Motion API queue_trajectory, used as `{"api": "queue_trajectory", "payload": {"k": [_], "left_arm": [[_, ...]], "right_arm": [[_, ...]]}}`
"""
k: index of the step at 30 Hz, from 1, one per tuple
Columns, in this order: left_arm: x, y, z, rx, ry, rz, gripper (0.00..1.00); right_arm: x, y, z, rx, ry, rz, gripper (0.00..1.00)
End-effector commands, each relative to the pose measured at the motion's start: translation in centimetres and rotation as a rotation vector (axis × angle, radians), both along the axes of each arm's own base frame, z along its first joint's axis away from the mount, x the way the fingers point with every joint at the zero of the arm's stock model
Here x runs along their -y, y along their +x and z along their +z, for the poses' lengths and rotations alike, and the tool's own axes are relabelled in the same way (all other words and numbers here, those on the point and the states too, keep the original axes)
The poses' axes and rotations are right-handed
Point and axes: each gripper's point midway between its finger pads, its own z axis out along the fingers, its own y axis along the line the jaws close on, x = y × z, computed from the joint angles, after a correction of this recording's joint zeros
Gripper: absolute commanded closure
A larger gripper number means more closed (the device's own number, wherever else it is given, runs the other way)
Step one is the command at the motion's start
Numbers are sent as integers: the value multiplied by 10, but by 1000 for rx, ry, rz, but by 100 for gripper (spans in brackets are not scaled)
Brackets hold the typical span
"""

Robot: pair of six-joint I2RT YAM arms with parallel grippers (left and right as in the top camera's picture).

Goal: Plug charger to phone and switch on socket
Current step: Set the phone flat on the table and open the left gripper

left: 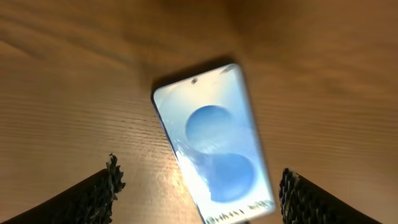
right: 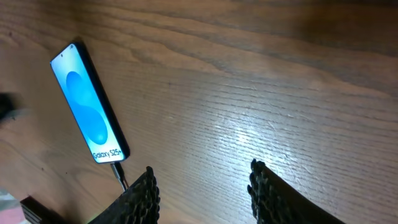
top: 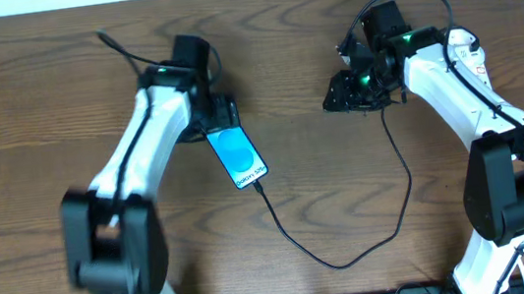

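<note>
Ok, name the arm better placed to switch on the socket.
Right. The socket lies beside the right arm, and the right gripper is open; the left gripper hangs over the phone, farther off.

The phone (top: 237,157) lies on the table (top: 38,93) at 5 o'clock from my left gripper (left: 199,193), the charger (top: 340,264) looping off toward 3 o'clock.

1 phone (top: 237,157), 1 charger cable (top: 286,225), 2 robot arms (top: 138,146)
</note>
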Motion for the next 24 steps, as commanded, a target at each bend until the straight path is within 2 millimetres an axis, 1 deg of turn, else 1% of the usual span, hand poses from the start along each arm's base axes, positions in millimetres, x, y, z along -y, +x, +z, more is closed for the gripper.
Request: {"api": "queue_trajectory", "payload": {"k": [1, 3, 4, 7, 10, 11, 13, 14, 17, 19, 24], "left_arm": [[-6, 2, 77, 209, -20, -3, 16], [-8, -6, 115, 308, -42, -1, 16], [-9, -10, 130, 349, -51, -1, 16], [-11, -20, 158, 426, -69, 0, 16], [-14, -32, 184, 496, -86, 2, 16], [-15, -36, 188, 507, -88, 2, 16], [-16, -41, 193, 516, -90, 2, 16], [-16, -44, 195, 517, -91, 2, 16], [-17, -47, 194, 509, -89, 2, 16], [-18, -50, 192, 496, -86, 2, 16], [-18, -50, 191, 493, -85, 2, 16]], "right_arm": [[6, 6, 16, 51, 1, 9, 55], [7, 5, 30, 96, 2, 33, 55], [7, 5, 39, 124, 2, 42, 55], [14, 4, 59, 181, -28, 28, 55], [26, -3, 89, 256, -77, 5, 54], [30, -6, 101, 284, -91, -4, 54], [34, -10, 111, 309, -101, -11, 54], [37, -14, 121, 331, -107, -17, 53], [39, -20, 133, 357, -108, -22, 53], [40, -24, 137, 358, -107, -22, 53], [42, -26, 134, 345, -120, -25, 53]]}}
